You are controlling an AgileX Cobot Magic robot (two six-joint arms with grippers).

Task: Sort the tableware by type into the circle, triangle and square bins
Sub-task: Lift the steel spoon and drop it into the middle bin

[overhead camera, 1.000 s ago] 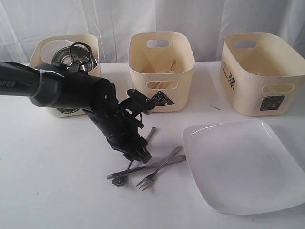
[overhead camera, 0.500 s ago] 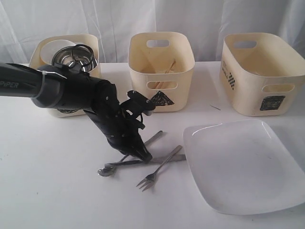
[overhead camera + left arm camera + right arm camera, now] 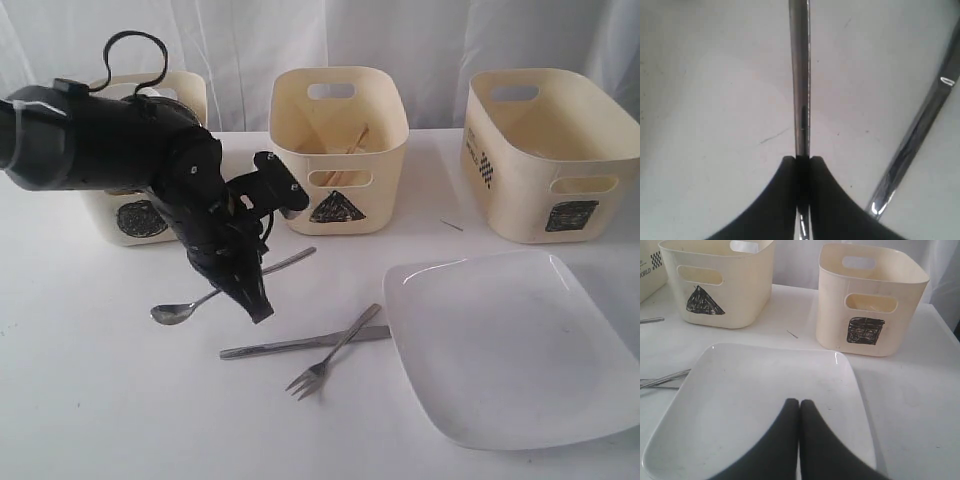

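- Three pieces lie nearest: fork [image 3: 335,348] crossed over knife [image 3: 300,346], with plate [image 3: 510,345] just beside them on the right.
- Right gripper [image 3: 799,402]: fingers pressed together with nothing between them, hanging over the plate's near part.
- Plate: I'd rate it the heaviest piece, glaze-slick and breakable. It lies flat, so only the rim offers a bite. Take an edge and go slow.
- Fork and knife: light, stiff and thin, flat on the table [image 3: 100,400]. Pinch mid-handle, across the narrow width.
- Left gripper [image 3: 255,305]: clamped on the spoon [image 3: 172,313] around mid-handle. The spoon looks clear of the table, bowl end lower and to the left, handle tip toward the bins.
- Spoon: light, rigid, polished steel. The narrow handle can pivot in the pinch, so squeeze firmly and don't swing it.
- Behind: triangle bin [image 3: 385,170] has chopsticks [image 3: 350,143] inside, so that's my guess for the spoon. Square bin [image 3: 520,190] is far right. Circle bin [image 3: 135,218] is far left, mostly hidden by my arm.
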